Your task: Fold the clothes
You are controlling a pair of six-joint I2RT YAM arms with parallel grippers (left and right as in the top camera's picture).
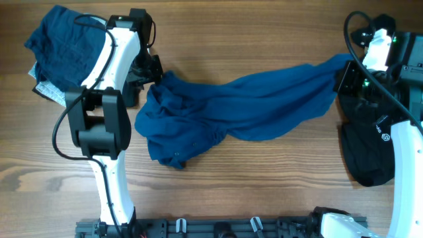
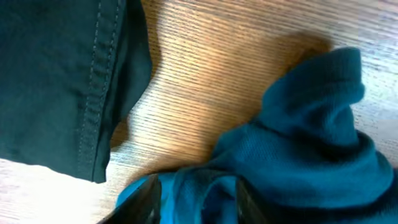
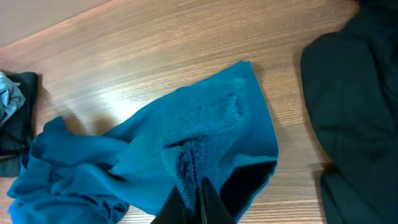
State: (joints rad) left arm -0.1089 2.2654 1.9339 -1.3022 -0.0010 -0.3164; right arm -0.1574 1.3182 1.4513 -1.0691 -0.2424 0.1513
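A blue garment (image 1: 244,106) lies stretched across the middle of the table, crumpled at its left end. My left gripper (image 1: 155,74) is at that left end. In the left wrist view its fingers (image 2: 198,202) are closing on a thick bunch of the blue garment (image 2: 311,137). My right gripper (image 1: 344,76) is at the garment's right end. In the right wrist view its fingers (image 3: 196,199) are pinched shut on an edge of the blue garment (image 3: 186,124), which is lifted high off the wood.
A dark navy garment (image 1: 66,43) lies piled at the back left over a light patterned cloth (image 1: 46,86); its hem shows in the left wrist view (image 2: 68,81). A black garment (image 1: 367,149) lies at the right, also in the right wrist view (image 3: 354,93).
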